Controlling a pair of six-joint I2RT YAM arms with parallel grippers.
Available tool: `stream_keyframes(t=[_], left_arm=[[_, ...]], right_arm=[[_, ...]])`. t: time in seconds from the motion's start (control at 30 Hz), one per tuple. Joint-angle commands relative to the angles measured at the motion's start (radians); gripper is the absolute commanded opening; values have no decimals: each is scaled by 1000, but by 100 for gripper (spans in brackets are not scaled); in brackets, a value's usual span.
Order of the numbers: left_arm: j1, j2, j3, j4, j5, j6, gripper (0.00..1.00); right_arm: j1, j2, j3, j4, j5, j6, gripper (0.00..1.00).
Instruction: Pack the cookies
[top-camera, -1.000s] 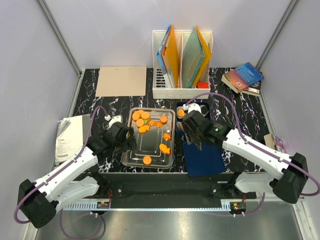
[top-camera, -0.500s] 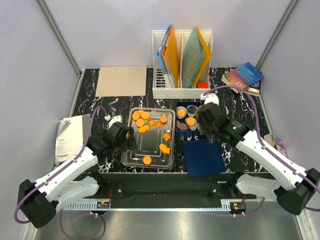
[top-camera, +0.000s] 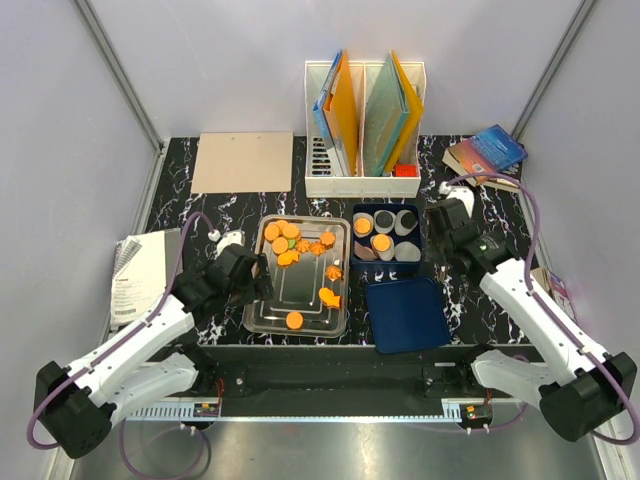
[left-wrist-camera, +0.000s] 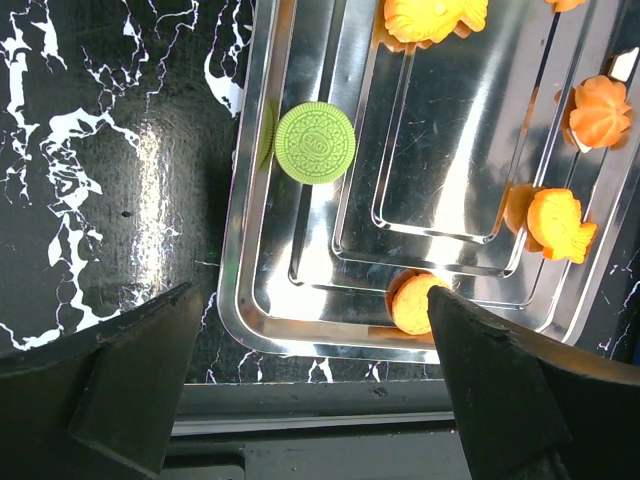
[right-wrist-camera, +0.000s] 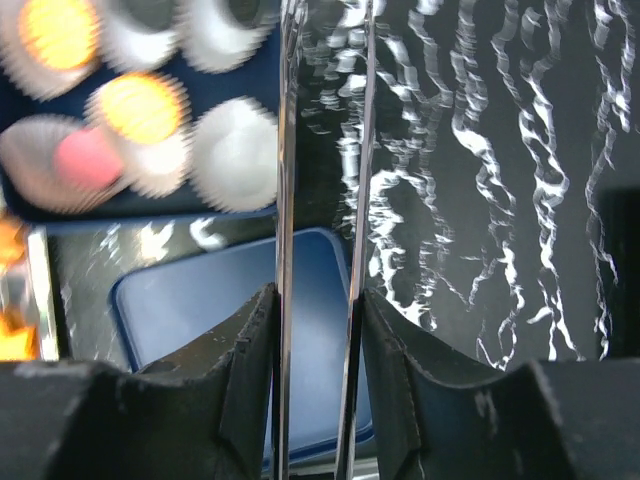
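Note:
Orange cookies (top-camera: 290, 240) lie in a steel tray (top-camera: 252, 310); the left wrist view shows a green cookie (left-wrist-camera: 315, 143) and an orange one (left-wrist-camera: 415, 300) there. My left gripper (top-camera: 258, 278) hangs open over the tray's near left edge (left-wrist-camera: 300, 330), holding nothing. A blue box (top-camera: 416, 212) of white paper cups holds orange cookies (right-wrist-camera: 135, 105) and a pink cookie (right-wrist-camera: 85, 160). My right gripper (top-camera: 447, 228), just right of the box, is shut on metal tongs (right-wrist-camera: 285, 200), whose two blades stand slightly apart with nothing between them.
A blue lid (top-camera: 405, 315) lies in front of the box. A white file holder (top-camera: 365, 175) stands behind it. Books (top-camera: 487, 155) lie at the back right, a brown board (top-camera: 243, 160) at the back left, papers (top-camera: 140, 275) at the left.
My right arm has swung from over the box to its right side, and the tongs have narrowed. The left arm has not moved.

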Motion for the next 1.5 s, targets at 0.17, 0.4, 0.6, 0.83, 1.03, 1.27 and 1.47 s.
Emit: stream_keyframes(t=[0.17,0.4,0.6,0.83,1.03,1.27,1.47], left_arm=[[-4,-25,18,21,18,4,99],[-4,-54,17,31,29,7,99],[-6,-97,8,34,37,4,99],[-7,-107,5,34,40,2,99],[-6,-90,5,41,38,2,99],[-8,-76,9,48,60,11,99],[-38,-94,-28,230,251,-11,99]], right_arm=[[-304,81,-96,183,-105,160,45],[-383,307,-93,303,-185,275,45],[-454,474,-9,332,-161,300,46],[-553,644,126,329,-162,254,51],[-553,640,157,291,-224,270,76],[-530,352,-58,347,-285,347,80],[-412,-50,-276,401,-311,424,77]])
